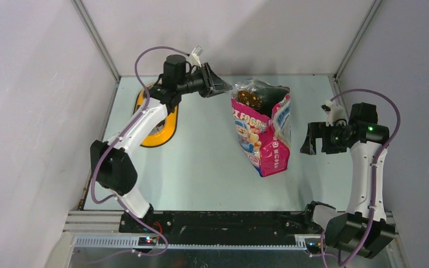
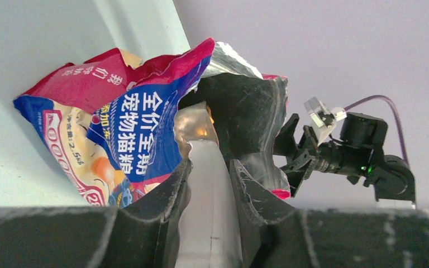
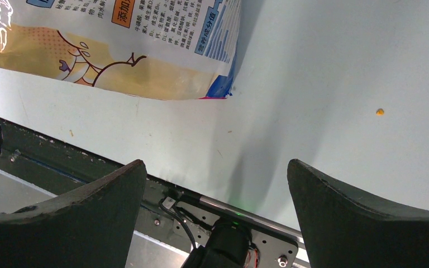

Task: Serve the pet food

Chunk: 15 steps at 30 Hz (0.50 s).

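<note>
Left gripper (image 2: 210,164) clamps scoop (image 2: 196,124) inside bag (image 2: 134,128) mouth, right gripper (image 3: 217,166) wide beside bag, so lifting may tip unsupported bag, spilling kibble (image 1: 251,98).

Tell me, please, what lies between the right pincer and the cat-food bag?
Only a bare strip of table separates the open right pincer from the bag, seen in the top view.

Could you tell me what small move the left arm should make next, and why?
Probably ease the scoop up out of the bag, kept level: the left gripper grips its handle at the bag's mouth, and kibble shows there.
</note>
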{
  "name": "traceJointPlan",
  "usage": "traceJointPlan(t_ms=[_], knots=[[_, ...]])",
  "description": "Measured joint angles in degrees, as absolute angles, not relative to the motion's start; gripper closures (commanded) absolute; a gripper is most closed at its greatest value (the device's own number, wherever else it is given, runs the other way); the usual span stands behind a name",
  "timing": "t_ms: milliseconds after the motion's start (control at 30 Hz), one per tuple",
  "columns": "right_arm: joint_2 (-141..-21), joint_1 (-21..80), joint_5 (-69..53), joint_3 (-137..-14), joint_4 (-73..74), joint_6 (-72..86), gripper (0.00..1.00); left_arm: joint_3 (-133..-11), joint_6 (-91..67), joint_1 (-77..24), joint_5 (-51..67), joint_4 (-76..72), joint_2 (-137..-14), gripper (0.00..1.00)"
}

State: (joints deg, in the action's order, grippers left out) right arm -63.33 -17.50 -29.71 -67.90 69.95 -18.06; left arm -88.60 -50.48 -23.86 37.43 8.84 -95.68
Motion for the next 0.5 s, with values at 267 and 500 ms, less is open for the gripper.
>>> traceJointPlan(t_ms=[267, 500], knots=[[-63.3, -17.5, -29.7, -67.9, 70.0, -18.1, 0.0, -92.9, -46.0, -26.2, 36.2, 13.7, -95.6, 1.0], [-63.3, -17.5, -29.7, -68.0, 70.1, -18.3, 0.0, -82.0, -61.5, -24.9, 38.8, -1.4, -95.6, 1.0]])
